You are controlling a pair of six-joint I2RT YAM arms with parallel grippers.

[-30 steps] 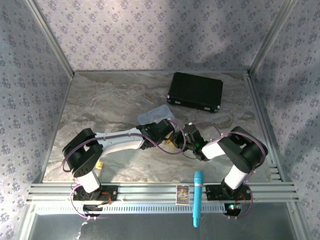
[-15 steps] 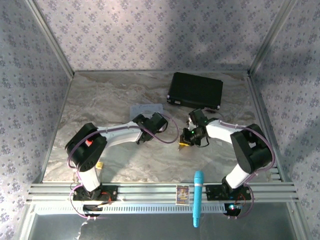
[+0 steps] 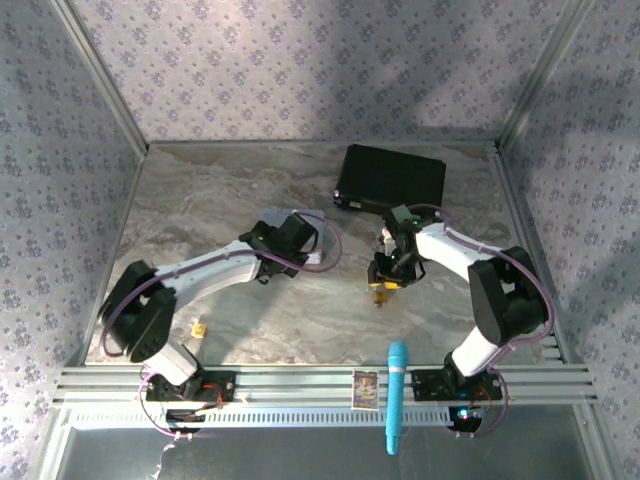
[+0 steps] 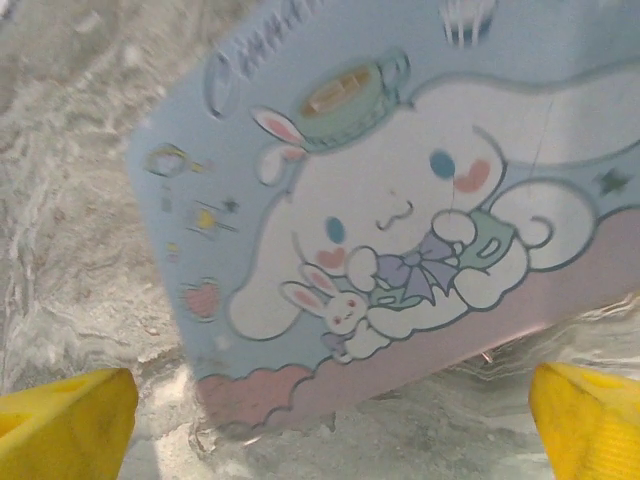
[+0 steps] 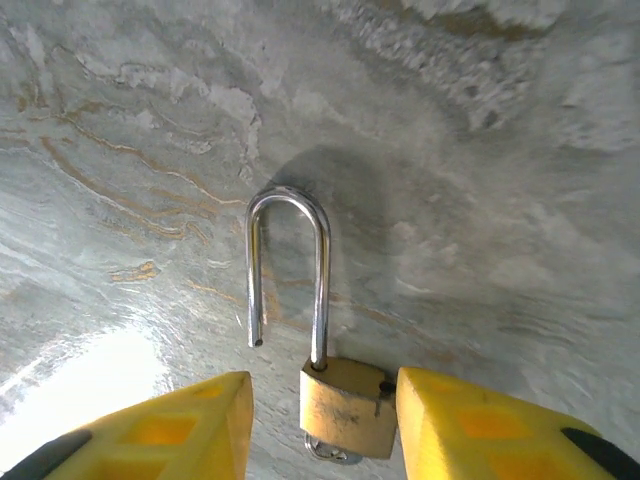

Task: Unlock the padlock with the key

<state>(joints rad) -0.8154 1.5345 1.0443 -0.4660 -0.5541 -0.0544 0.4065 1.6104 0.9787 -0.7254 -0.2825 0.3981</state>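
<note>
The brass padlock (image 5: 347, 405) lies on the marble between my right gripper's (image 5: 322, 388) yellow fingers. Its silver shackle (image 5: 288, 262) is sprung, one leg hanging free of the body. The body rests against the right finger (image 5: 470, 425), with a gap to the left one, so this gripper is open. A silvery bit (image 5: 335, 453) pokes out under the body; I cannot tell if it is the key. From above, the padlock (image 3: 380, 293) shows as a yellow speck below the right gripper (image 3: 385, 280). My left gripper (image 4: 330, 400) is open wide over the pale blue tin (image 4: 400, 200).
A black case (image 3: 390, 182) sits at the back of the table, just behind the right arm. A small yellow lump (image 3: 198, 328) lies near the left arm's base. On the front rail are a blue tube (image 3: 397, 395) and a small card (image 3: 365, 388).
The two grippers were together at mid-table a second ago and have drawn apart. The left one swung back and left over the tin; the right one moved right with the padlock.
</note>
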